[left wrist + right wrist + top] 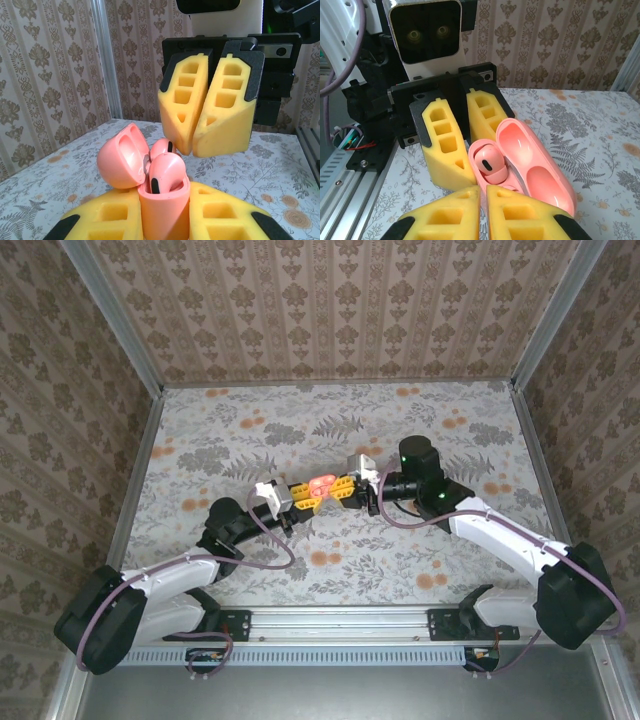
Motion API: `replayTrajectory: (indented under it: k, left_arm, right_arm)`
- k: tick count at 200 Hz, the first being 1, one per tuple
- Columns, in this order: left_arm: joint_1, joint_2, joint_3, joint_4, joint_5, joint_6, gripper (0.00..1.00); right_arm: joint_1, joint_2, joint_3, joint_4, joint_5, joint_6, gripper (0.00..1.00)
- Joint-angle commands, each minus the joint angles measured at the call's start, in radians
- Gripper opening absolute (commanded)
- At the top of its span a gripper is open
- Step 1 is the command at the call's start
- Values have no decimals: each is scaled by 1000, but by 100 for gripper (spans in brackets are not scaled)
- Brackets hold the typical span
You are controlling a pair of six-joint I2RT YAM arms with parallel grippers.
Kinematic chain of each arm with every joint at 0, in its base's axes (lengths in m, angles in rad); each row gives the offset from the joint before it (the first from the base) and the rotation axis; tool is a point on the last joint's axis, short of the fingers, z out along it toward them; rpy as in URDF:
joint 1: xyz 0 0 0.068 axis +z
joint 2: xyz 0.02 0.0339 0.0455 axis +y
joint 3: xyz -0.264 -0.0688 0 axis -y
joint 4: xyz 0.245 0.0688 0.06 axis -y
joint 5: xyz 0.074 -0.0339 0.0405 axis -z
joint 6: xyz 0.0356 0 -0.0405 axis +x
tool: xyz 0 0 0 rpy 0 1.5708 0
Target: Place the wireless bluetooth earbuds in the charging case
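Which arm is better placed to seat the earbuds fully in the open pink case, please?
Probably the right: the right gripper, yellow foam fingers together, sits right at the small pink-and-black earbuds, while the left gripper is occupied clamping the glossy pink plastic charging case.

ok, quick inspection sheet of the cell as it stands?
Surface: floral-patterned table, flat.
Job's things: pink charging case, lid open; one earbud sits in it, second earbud is at its mouth, seating unclear.
Clutter: nothing seen.
Grippers: left gripper shut on the case body; right gripper has its fingers together right at the case mouth.
Cables: purple cables loop along both arms, away from the fingers.
Surroundings: patterned walls, aluminium frame.
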Motion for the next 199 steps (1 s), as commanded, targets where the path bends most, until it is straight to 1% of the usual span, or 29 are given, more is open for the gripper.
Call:
replayTrajectory:
  k: [1,26,39,48,63,78,88,97,99,103,117,140,167,199]
  left_arm:
    - [8,-19,2,20,3,3,15]
    - [8,-18,-3,21,10,11,15]
    - [8,-19,-6,27,22,12,15]
    - [8,-20,-6,31,30,10,15]
    - [8,-22,-6,35,46,10,15]
    - [8,-24,-4,37,63,12,15]
    - [8,-25,0,39,71,12,15]
    - [8,-25,3,40,71,10,15]
    - [8,-25,3,40,94,11,15]
    - [9,-25,4,39,104,10,15]
    - [8,-24,10,41,114,8,15]
    - [8,-22,18,43,128,6,14]
    - [5,-20,23,43,128,4,15]
    - [5,-24,23,39,121,7,14]
  right_arm:
    - [10,10,36,-12,12,-14,13]
    - [7,-21,14,20,11,-13,17]
    - [-4,-51,-10,32,14,-12,23]
    - [-16,-75,-30,43,19,-3,29]
    - [-45,-111,-62,55,27,25,44]
    - [-70,-138,-85,51,41,50,67]
    - [-77,-148,-89,34,56,57,75]
    - [-81,-148,-85,11,58,58,81]
    - [-82,-148,-83,7,58,58,82]
    - [-82,-146,-79,-4,57,58,83]
    - [-84,-127,-60,-36,42,56,86]
    - [-82,-71,-21,-62,-10,71,88]
    - [-69,-16,17,-74,-49,75,88]
    - [-51,31,50,-107,-88,38,87]
